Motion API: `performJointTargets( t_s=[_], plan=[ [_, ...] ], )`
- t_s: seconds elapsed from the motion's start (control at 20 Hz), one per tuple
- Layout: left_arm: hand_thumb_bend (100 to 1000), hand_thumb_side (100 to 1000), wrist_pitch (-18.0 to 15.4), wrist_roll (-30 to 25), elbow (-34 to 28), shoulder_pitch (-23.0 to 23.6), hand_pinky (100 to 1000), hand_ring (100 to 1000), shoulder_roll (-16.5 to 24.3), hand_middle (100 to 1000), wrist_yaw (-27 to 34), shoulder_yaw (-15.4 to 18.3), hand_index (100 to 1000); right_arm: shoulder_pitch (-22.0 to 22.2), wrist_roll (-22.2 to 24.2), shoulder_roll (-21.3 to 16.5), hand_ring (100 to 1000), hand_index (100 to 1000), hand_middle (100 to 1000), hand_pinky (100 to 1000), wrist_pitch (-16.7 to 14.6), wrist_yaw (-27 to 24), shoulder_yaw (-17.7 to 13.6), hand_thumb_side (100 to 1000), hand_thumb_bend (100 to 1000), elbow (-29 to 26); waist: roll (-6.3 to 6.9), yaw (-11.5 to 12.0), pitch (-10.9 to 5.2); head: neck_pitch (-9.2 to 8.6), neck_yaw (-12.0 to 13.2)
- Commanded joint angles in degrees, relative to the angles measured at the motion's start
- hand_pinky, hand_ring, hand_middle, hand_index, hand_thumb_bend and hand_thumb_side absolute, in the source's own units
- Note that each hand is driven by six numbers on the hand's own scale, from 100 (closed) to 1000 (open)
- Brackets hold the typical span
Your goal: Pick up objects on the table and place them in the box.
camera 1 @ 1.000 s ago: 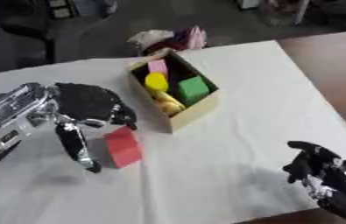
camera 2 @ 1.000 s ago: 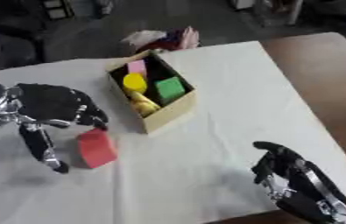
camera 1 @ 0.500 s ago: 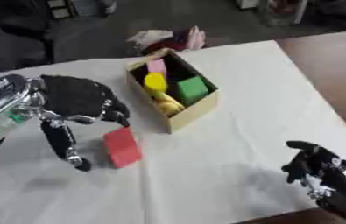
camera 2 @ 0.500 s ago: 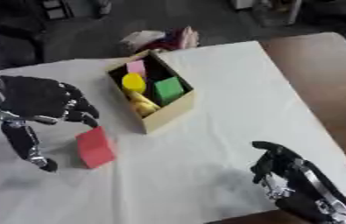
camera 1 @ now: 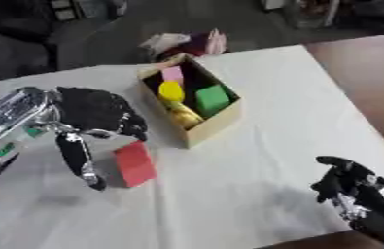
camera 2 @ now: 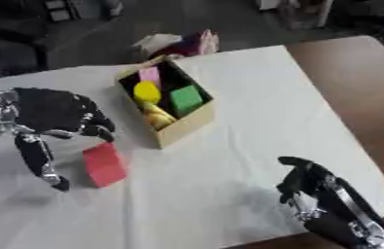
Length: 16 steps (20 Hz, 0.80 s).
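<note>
1. A white-covered table [camera 1: 271,97] is seen from above, with a brown surface [camera 1: 374,73] exposed along its right side.
2. An open cardboard box [camera 1: 216,121] is set slantwise on the far middle of the table.
3. Inside the box are seen a pink block [camera 1: 173,74], a yellow piece [camera 1: 170,91], a green block [camera 1: 212,98] and a further yellowish item [camera 1: 185,116].
4. A red block [camera 1: 134,164] is found on the cloth, near the box's front-left corner but apart from it.
5. The left hand [camera 1: 93,114] is held over the red block, its fingers [camera 1: 74,155] spread wide; one long finger is pointed down just left of the block, and nothing is gripped.
6. The right hand [camera 2: 314,187] is shown at the lower right corner, its fingers loosely curled and empty.
7. Pink and white clutter [camera 1: 186,43] is piled beyond the box.
</note>
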Motion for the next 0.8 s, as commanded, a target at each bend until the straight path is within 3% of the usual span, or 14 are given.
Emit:
performJointTargets(
  t_s=[0.05,0.45,0.65,0.8],
  plan=[
    [682,607,-6.0,-3.0,2.0,-1.6,823,811,-0.4,834,-2.6,0.4,900,-0.6,0.1,-0.7,467,853,482,699,-0.1,0.0,0.0,358,100,-0.7,-0.26,0.1,-0.65,-0.68,-0.1],
    [638,587,-7.4,1.8,7.2,-2.6,821,805,-3.4,825,-7.5,0.3,894,-0.6,0.1,-0.6,467,853,482,699,-0.1,-0.1,0.0,359,100,-0.8,-0.42,0.0,-0.58,-0.63,0.0],
    [559,545,-7.5,4.2,9.2,-2.8,808,782,-4.6,798,-8.4,0.4,872,-0.6,0.1,-0.5,467,853,482,699,-0.1,-0.1,0.0,359,100,-0.8,-0.49,0.0,-0.56,-0.7,-0.1],
    [449,472,-7.4,6.4,10.4,-3.0,774,723,-5.3,732,-8.2,0.8,811,-0.6,0.1,-0.4,467,853,482,699,-0.1,-0.1,0.0,358,100,-0.8,-0.54,0.0,-0.56,-0.77,-0.2]
  ],
)
